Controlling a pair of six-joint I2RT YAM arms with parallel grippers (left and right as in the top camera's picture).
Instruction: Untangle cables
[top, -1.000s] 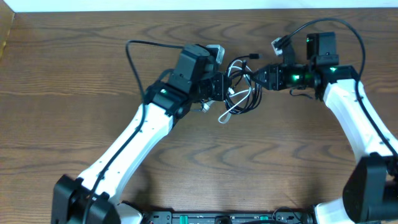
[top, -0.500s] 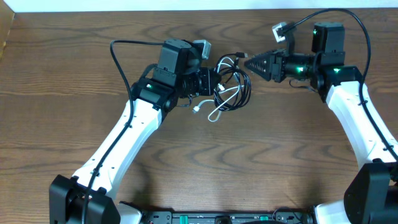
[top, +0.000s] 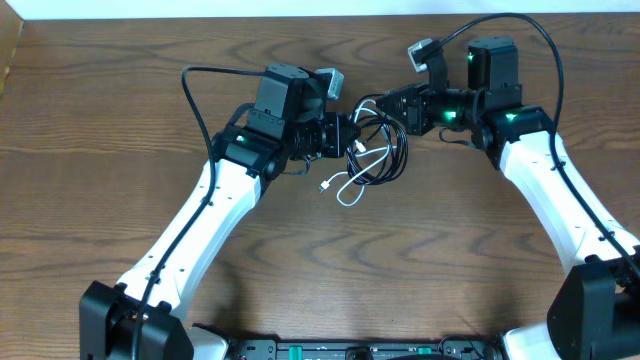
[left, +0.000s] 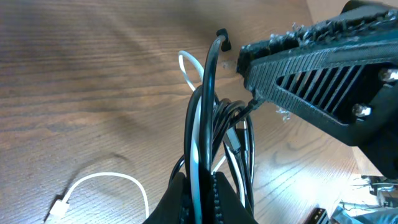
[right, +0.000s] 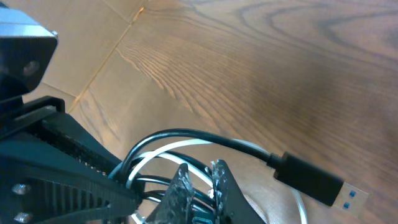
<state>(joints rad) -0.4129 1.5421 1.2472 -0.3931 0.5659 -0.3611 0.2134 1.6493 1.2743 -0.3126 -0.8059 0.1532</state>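
The left hand (left: 200, 190) is closed on a bundle of black and white strands of the cables (top: 376, 150), held between the two hands in the upper centre of the overhead frame. The right hand (right: 200, 182) is closed on strands at the opposite side. Beyond the grips the loops are interlaced; the white plug end (top: 327, 186) and a black plug (right: 310, 178) trail free over the counter (top: 120, 120). Assessment: both grips are set, nothing is separated yet; drawing the loops apart is left.

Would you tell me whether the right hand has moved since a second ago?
Yes: the right hand shifted leftward and slightly nearer the table's far edge, onto the cables.
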